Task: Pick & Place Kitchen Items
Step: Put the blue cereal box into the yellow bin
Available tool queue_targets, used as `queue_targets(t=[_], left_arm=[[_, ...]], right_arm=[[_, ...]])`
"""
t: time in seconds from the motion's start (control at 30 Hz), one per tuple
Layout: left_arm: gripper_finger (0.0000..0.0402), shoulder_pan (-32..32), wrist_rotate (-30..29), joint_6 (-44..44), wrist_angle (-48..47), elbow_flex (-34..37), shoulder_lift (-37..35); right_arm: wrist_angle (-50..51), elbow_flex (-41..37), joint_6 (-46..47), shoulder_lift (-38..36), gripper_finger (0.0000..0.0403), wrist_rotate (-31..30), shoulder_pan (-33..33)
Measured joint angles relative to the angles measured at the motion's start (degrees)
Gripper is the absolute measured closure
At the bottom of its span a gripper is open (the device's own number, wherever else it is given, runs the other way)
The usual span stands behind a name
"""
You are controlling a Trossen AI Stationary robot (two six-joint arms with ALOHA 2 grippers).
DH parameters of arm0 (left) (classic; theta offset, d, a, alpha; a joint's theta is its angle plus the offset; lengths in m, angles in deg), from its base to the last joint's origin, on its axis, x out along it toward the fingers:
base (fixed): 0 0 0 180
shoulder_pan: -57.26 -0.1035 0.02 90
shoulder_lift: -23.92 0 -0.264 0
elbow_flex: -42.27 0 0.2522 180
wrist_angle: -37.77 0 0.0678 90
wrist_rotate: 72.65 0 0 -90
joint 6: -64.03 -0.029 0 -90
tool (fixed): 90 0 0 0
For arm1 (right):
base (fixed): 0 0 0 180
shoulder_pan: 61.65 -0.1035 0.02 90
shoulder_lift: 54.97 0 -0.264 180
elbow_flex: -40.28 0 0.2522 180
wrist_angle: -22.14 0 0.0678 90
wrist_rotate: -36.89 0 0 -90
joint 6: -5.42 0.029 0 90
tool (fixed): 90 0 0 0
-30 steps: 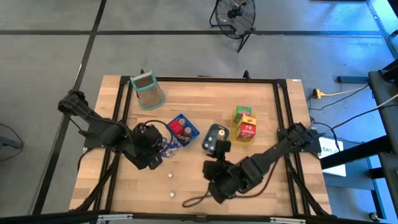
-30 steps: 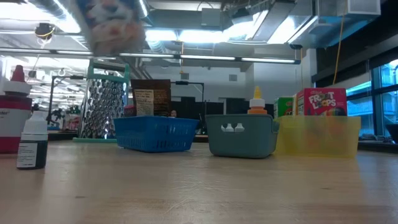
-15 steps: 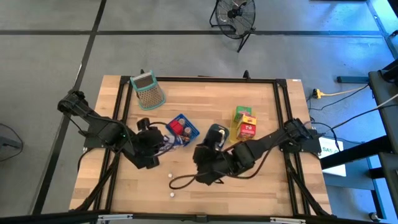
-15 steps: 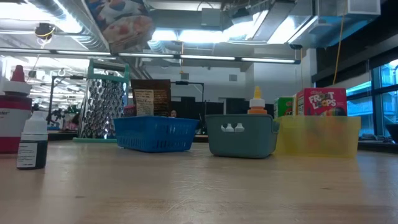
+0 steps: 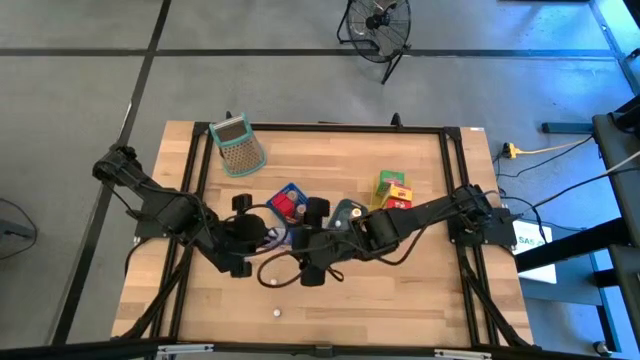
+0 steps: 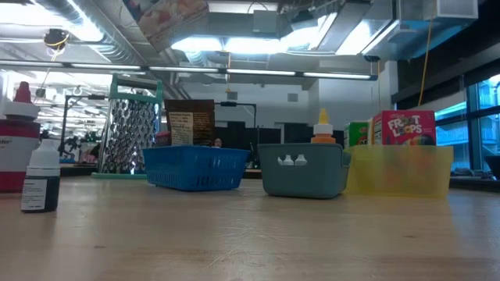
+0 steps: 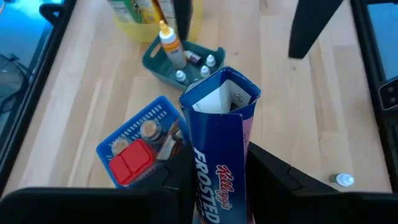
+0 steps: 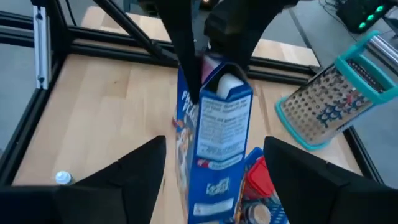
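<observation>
We see even, bright overhead light: ceiling strip lamps (image 6: 258, 72) glare in the low view, and the floor at the high view's right edge carries a blue tint. Shadows on the wooden table (image 5: 420, 290) are soft. The cereal box (image 6: 166, 17) overhead looks blurred, and both wrist views are slightly soft.

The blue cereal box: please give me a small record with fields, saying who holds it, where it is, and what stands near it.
item: blue cereal box, top flaps open
position: lifted off the table
held by: left end effector, closed on the box's upper part
other arm: right end effector, open, one finger on each side of the box, not gripping
below and near: blue basket with a red item; teal tray with small bottles
farther off: grater standing on the table
</observation>
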Motion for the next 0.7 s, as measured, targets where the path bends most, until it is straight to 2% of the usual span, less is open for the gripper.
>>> queue_targets(t=[0.1, 0.27, 0.47, 0.7], left_arm=[[0.0292, 0.00, -0.19, -0.27, 0.57, -0.01, 0.00], [0.0292, -0.02, -0.99, -1.01, 1.25, -0.01, 0.00], [0.0292, -0.08, -1.07, -4.21, 5.95, -0.01, 0.00], [0.0292, -0.15, -1.15, -5.19, 6.76, -0.01, 0.00]], right_arm=[[-1.08, 0.00, -0.14, 0.00, 0.0130, 0.92, 0.67], [-1.10, 0.00, -0.04, 0.00, 0.0130, 6.13, 2.09], [-1.12, 0.00, 0.00, 0.02, 0.0130, 6.32, 3.06], [-1.37, -0.02, -0.14, 0.02, 0.0131, 6.44, 3.17]])
